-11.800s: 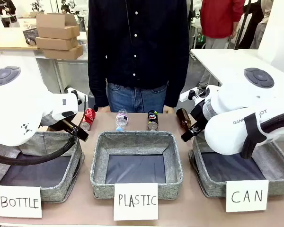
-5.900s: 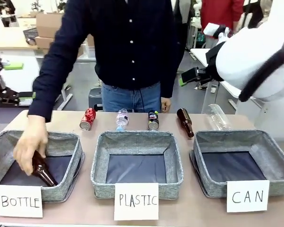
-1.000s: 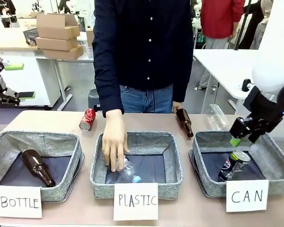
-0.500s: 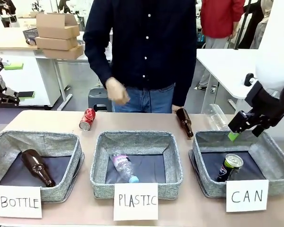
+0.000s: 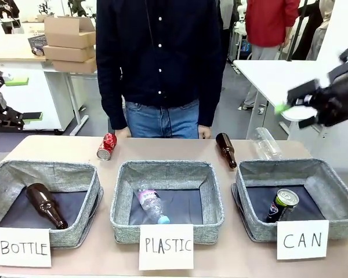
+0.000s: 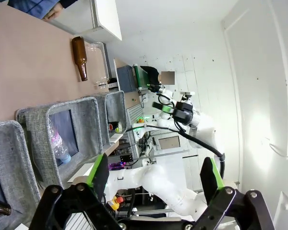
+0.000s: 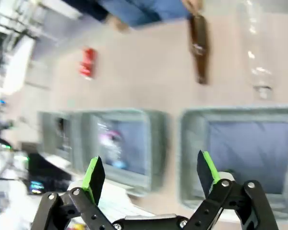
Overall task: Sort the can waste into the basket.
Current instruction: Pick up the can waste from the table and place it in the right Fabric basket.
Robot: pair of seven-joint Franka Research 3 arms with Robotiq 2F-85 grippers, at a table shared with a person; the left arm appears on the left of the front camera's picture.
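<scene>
Front view: my right gripper (image 5: 293,111) has lifted clear, jaws wide and empty, leaving the black silver-topped drink can (image 5: 281,204) leaning inside the grey fabric "CAN" basket (image 5: 290,166), so I reckon the dented red can (image 5: 107,145), a brown glass bottle and a clear plastic bottle remain to sort.

Bright even light; right wrist view motion-blurred.

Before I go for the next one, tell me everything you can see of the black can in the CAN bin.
The small black metal drink can has a blue-red logo on its side and a silver top. It sits tilted inside the grey fabric basket signed CAN, with its base on the dark floor towards the front left and its top angled up at the camera. Nothing grips it. Whether it leans on a wall is unclear.
</scene>
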